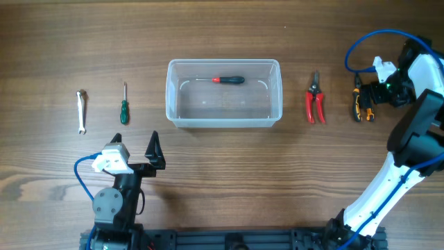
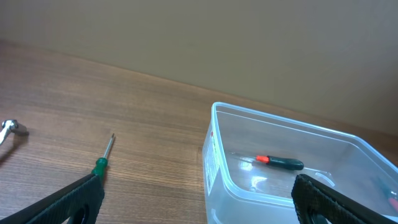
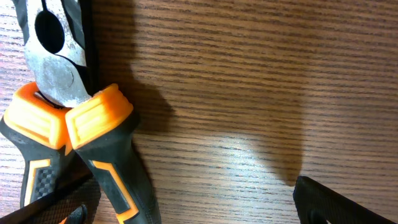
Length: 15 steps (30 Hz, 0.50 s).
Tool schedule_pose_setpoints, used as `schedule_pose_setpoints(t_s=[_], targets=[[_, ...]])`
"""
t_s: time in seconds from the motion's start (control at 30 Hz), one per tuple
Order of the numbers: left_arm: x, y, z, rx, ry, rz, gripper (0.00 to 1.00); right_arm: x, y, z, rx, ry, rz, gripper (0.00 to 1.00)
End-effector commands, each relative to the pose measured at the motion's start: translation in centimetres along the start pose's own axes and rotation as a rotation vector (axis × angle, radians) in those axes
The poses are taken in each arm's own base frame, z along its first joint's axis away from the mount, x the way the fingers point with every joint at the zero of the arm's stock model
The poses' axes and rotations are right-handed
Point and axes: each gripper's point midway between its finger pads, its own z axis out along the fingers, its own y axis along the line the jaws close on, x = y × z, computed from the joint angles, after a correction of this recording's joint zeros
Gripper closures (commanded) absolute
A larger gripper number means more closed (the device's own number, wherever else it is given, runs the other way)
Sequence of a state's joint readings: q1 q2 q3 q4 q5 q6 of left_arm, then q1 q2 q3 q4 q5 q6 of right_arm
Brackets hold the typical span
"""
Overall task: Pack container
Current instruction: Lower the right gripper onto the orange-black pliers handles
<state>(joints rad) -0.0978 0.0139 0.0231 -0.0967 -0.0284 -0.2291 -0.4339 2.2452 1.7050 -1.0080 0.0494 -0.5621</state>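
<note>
Container (image 1: pixel 223 122) sits mid-surface (image 1: pixel 222 180) w/ a red-black screwdriver (image 1: pixel 229 80) lying inside by its far wall. To its left lie a green screwdriver (image 1: pixel 124 104) and, further left, a wrench (image 1: pixel 81 111). To its right lie red cutters (image 1: pixel 316 101), then orange-black pliers (image 3: pixel 93 115) at far right. Left hand (image 2: pixel 196 186) is wide open, near and left of the container, touching nothing. Right hand (image 3: pixel 180 193) is spread wide just over the pliers. The handles lie close to one finger, but can't tell if they touch.

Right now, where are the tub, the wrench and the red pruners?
tub (image 1: pixel 223 123): overhead view, near wall.
wrench (image 1: pixel 81 111): overhead view, mid-shaft.
pruners (image 1: pixel 316 94): overhead view, where the handles meet.
</note>
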Motion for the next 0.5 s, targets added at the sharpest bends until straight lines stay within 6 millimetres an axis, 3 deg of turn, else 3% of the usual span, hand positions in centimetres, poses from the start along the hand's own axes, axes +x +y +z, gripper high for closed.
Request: schedule_pose_setpoints(t_s=[0.0,0.17,0.27,0.37,0.43,0.47], targets=[[0.04,-0.06,0.00,0.008,-0.002,0.009,0.00,0.36,0.67,1.20,-0.042,0.013,0.018,0.00],[0.04,-0.06,0.00,0.008,-0.002,0.009,0.00,0.33,0.70,1.20,-0.044,0.012,0.018,0.04],[0.04,-0.06,0.00,0.008,-0.002,0.009,0.00,0.33,0.70,1.20,-0.044,0.012,0.019,0.20],[0.04,-0.06,0.00,0.008,-0.002,0.009,0.00,0.33,0.70,1.20,-0.044,0.012,0.023,0.46],[0.04,-0.06,0.00,0.008,-0.002,0.009,0.00,0.33,0.70,1.20,-0.044,0.012,0.026,0.50],[0.04,-0.06,0.00,0.008,-0.002,0.009,0.00,0.31,0.69,1.20,-0.043,0.011,0.034,0.57]])
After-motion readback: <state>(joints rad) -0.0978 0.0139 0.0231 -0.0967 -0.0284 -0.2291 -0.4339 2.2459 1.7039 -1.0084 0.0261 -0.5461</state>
